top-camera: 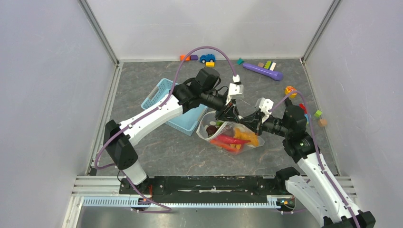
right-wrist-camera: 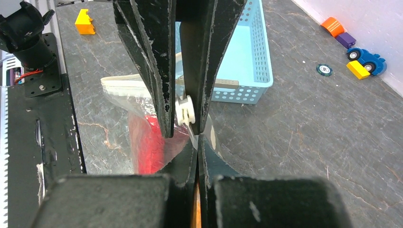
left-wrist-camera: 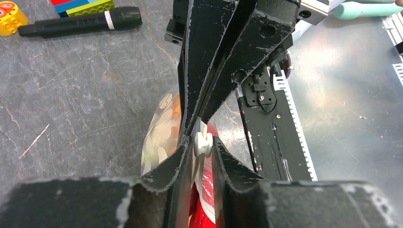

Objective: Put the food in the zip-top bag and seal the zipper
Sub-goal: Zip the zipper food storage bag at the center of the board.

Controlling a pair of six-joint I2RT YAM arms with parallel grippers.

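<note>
The zip-top bag [top-camera: 231, 142] lies at the table's middle, clear with pale dots. Food shows through it: a red piece [top-camera: 227, 140], a yellow-orange piece [top-camera: 252, 138] and a dark maroon piece [top-camera: 212, 129]. My left gripper [top-camera: 233, 117] is slightly open around the white slider tab [left-wrist-camera: 203, 144] of the zipper [right-wrist-camera: 122, 86]. My right gripper [top-camera: 250, 122] is shut on the bag's top edge just beside the slider, tip to tip with the left gripper. In the right wrist view my right gripper [right-wrist-camera: 198, 141] pinches clear plastic just below the slider [right-wrist-camera: 185, 111]. Red food [right-wrist-camera: 147, 142] shows inside the bag.
A light-blue lattice basket [top-camera: 164, 100] stands left of the bag, under my left arm. A purple cylinder [top-camera: 263, 71], coloured blocks and a blue car [top-camera: 207, 58] lie along the back wall. More blocks [top-camera: 318, 114] lie at the right. A black marker [left-wrist-camera: 81, 22] lies beyond the bag.
</note>
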